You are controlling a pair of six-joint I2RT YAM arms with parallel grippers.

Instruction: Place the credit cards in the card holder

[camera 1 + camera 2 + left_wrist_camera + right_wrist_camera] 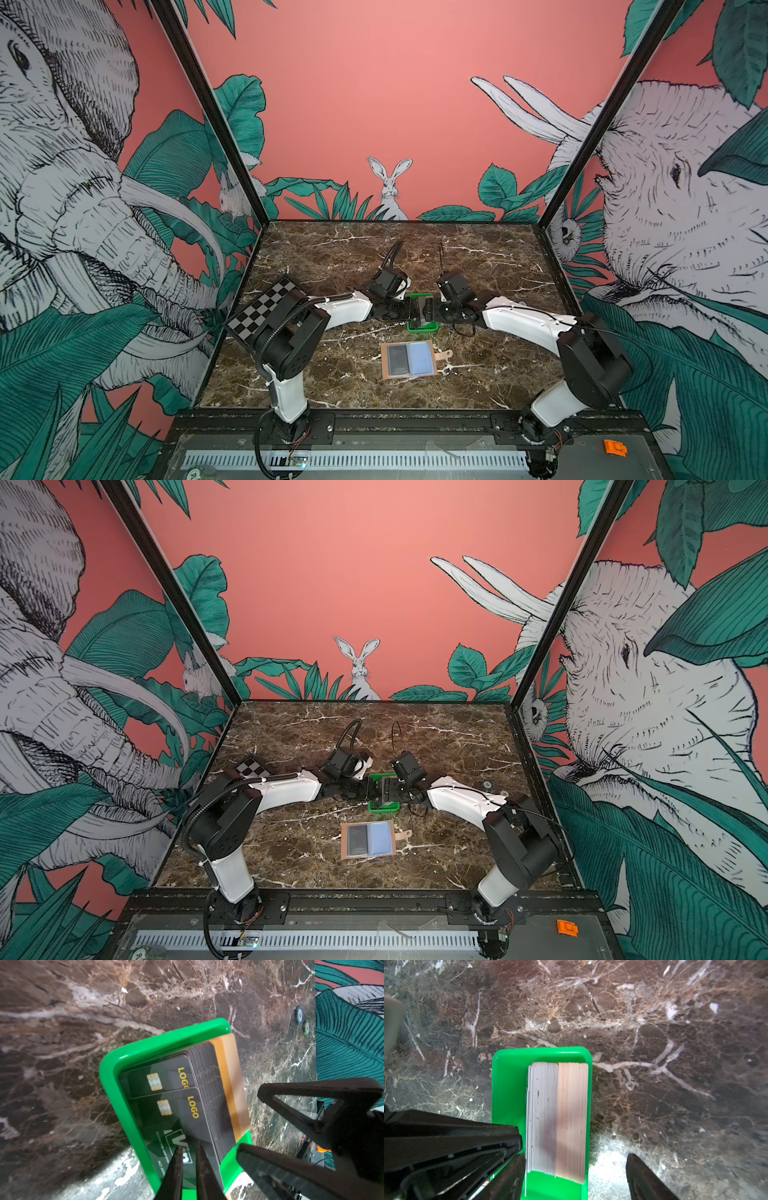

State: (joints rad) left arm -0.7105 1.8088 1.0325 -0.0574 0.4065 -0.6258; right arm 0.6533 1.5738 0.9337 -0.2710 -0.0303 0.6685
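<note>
Left end effector (188, 1145): fingers nearly together at the front black "VIP" card (158, 1126); whether it grips, you cannot tell.
Right end effector (575, 1155): released, jaws wide astride the stack.
Credit cards (207, 1088): thin black and tan plastic rectangles, on edge in the rectangular green plastic tray (112, 1076).
Card holder (409, 359): tan leather-like bifold, open on the brown marbled counter (332, 257), apart from both end effectors.

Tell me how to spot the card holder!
Look at the brown marble table, on the robot's side of the green tray. The card holder lies open and flat there. It is a tan-brown wallet with a dark grey card on its left side, a light blue card on its right, and a little strap tab sticking out.
</note>
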